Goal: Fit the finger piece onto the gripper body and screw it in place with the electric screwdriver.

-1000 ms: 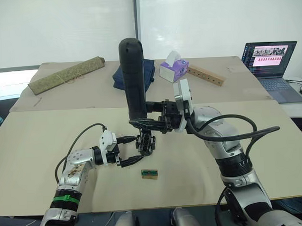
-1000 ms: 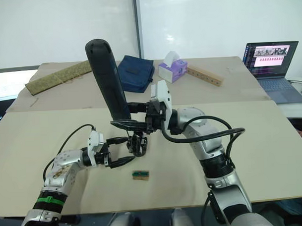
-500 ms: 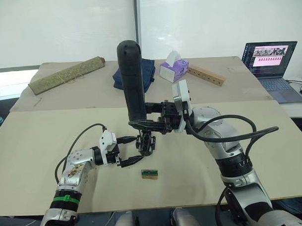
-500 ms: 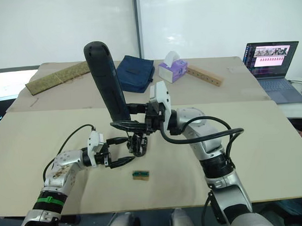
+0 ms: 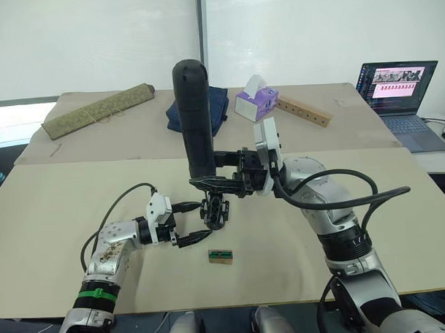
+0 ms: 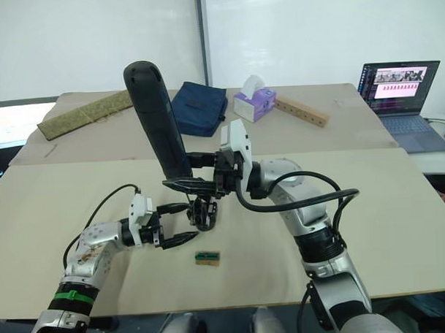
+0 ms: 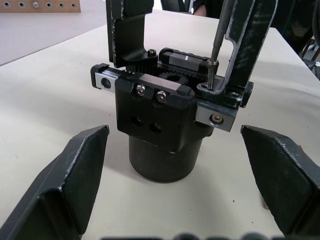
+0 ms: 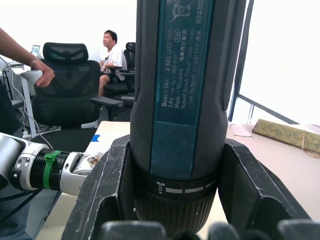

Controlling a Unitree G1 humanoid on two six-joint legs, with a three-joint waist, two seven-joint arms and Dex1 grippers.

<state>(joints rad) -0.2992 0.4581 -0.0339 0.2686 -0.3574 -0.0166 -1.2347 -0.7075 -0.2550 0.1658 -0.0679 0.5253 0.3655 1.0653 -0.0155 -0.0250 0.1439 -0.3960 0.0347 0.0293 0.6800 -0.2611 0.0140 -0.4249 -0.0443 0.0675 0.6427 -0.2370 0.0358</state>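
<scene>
Nearest the robot, a small tan-and-green block lies on the table. Just beyond it, the left gripper hovers with its jaws spread wide to either side of the gripper body, touching neither flank; the left wrist view confirms clear gaps. The gripper body stands upright on its round base at mid-table, the finger piece already seated on its rail. Above it, the right gripper is clamped on the electric screwdriver, held near vertical with its bit resting in a screw head beside the finger piece. Step in hand, by judgement: driving the screw. The next move calls for steady downward pressure along the bit's axis, and possibly bracing the body. Farther back lie a navy pouch, a tissue box, a drilled wooden bar and a laptop.
</scene>
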